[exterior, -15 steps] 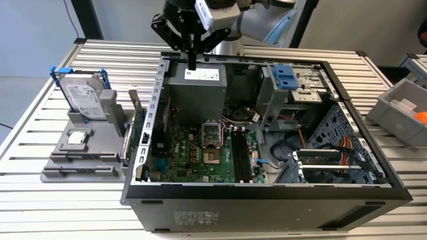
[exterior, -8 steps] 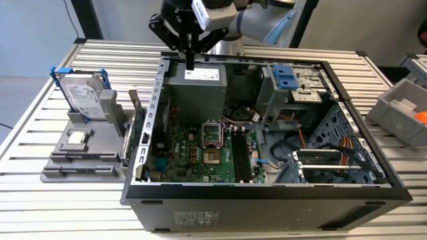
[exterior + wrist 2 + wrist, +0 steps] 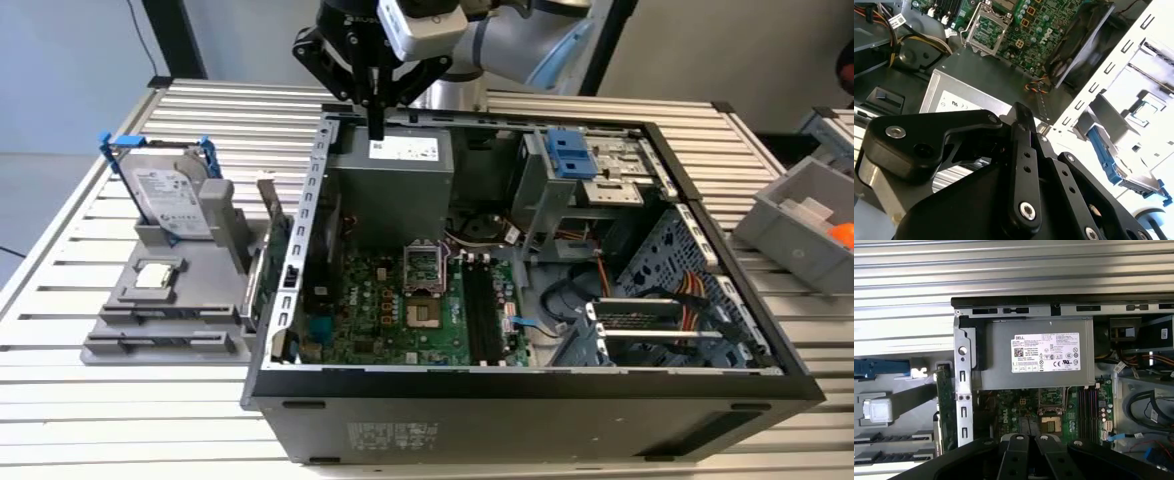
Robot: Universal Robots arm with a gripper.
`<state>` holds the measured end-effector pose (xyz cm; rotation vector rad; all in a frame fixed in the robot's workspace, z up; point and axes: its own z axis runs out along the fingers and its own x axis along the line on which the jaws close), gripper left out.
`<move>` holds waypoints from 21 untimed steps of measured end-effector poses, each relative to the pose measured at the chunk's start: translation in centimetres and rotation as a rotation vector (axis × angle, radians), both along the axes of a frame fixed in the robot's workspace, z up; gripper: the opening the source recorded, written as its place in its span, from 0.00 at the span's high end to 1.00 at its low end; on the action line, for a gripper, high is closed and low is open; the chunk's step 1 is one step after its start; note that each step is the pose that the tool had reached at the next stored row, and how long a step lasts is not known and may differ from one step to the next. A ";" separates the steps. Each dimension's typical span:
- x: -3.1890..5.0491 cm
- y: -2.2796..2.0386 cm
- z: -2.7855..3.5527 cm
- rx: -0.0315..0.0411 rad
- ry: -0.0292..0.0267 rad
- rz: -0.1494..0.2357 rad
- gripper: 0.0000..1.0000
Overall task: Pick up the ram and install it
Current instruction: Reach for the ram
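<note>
Closed, empty gripper over the open grey metal computer case.
The black end effector hangs above the case's rear edge, its fingers clenched on nothing just above the grey boxy power supply. Inside the case the green motherboard lies beside the supply, its long black memory slots well apart from the fingers. On the slatted metal table, at the exterior view's left, a grey holder carries a silver hard drive with blue rails — upright, beside the case.
</note>
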<state>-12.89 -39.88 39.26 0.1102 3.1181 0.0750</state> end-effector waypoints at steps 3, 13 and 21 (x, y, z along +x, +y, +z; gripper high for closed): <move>-0.03 0.00 0.00 0.0000 0.0004 0.000 1.00; -0.52 0.00 0.00 0.0000 0.0008 0.000 1.00; -0.74 0.00 0.00 0.0000 0.0019 0.000 1.00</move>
